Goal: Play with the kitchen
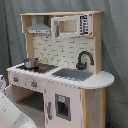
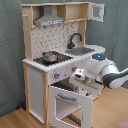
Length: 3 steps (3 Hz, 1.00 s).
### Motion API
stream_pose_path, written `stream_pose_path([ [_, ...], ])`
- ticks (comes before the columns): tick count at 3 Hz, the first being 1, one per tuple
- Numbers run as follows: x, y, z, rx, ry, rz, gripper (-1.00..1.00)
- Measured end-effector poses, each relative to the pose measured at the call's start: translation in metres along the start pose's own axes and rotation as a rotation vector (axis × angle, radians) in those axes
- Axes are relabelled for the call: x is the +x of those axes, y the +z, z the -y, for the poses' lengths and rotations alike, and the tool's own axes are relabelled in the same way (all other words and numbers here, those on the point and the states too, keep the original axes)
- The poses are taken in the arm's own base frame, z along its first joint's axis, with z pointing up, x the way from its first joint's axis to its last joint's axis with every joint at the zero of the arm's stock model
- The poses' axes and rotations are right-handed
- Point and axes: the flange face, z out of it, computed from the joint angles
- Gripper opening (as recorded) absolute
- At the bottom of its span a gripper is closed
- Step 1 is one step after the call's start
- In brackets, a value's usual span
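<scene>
Kitchen fills both exterior views, pot on the stove, oven door swung open at lower center of the second exterior view. Gripper sits center-right there, by the open oven door, in front of the front panel; can't tell whether open or closed.

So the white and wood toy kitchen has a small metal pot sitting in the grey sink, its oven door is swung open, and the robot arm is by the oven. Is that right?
Not quite. The small metal pot stands on the stove top of the white and light-wood toy kitchen, not in the grey sink, which lies beside it near the black faucet; both exterior views show this. The windowed oven door is indeed open, with the white robot arm by it.
</scene>
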Motion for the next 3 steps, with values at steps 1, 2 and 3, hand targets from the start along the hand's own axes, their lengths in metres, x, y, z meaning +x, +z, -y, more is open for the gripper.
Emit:
stream_pose_path([
  [1,-0.001,-0.019,0.006,-0.015,0.032,-0.009,1.00],
  [2,-0.003,-0.031,0.014,-0.060,0.062,-0.001,1.00],
  [3,-0.009,-0.043,0.009,-0.143,0.091,0.024,1.00],
])
